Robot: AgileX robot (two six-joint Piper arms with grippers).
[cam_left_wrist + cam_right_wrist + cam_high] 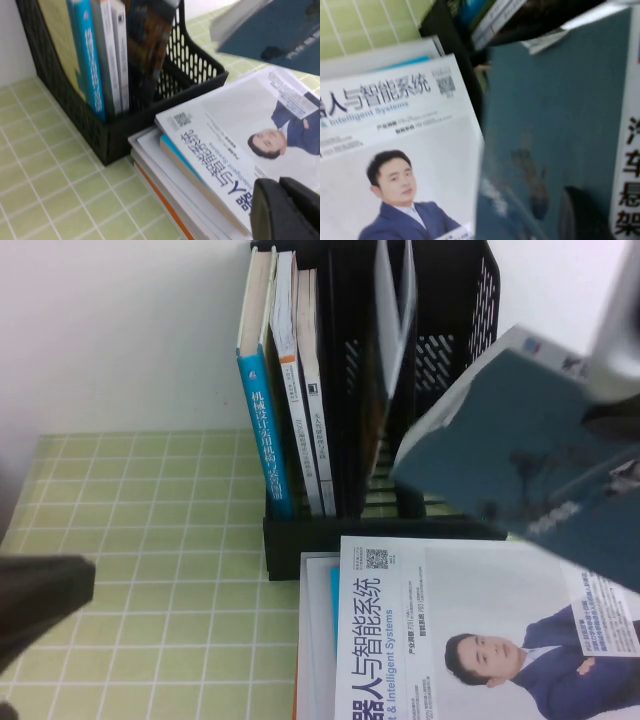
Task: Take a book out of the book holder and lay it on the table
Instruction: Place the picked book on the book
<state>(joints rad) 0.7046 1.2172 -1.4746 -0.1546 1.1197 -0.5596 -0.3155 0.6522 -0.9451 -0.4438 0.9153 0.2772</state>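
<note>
The book (520,450) hangs tilted in the air to the right of the book holder (445,300), over a stack of books. Its dark teal cover faces up, and a white strip with black characters runs along one edge (627,175). My right gripper (612,355) is shut on the book's upper right part, and one dark finger (580,215) presses on the cover. The black mesh holder stands at the back of the green grid table (150,530). My left gripper (45,600) is held up in the air at the left, shut and empty, with its fingertips (282,210) over the stack's corner.
A stack of books topped by a white one showing a man in a blue suit (450,610) lies in front of the holder. Several books stand upright in the holder's left slots (275,390). A dark-covered one (390,330) leans in a middle slot. A white wall stands behind.
</note>
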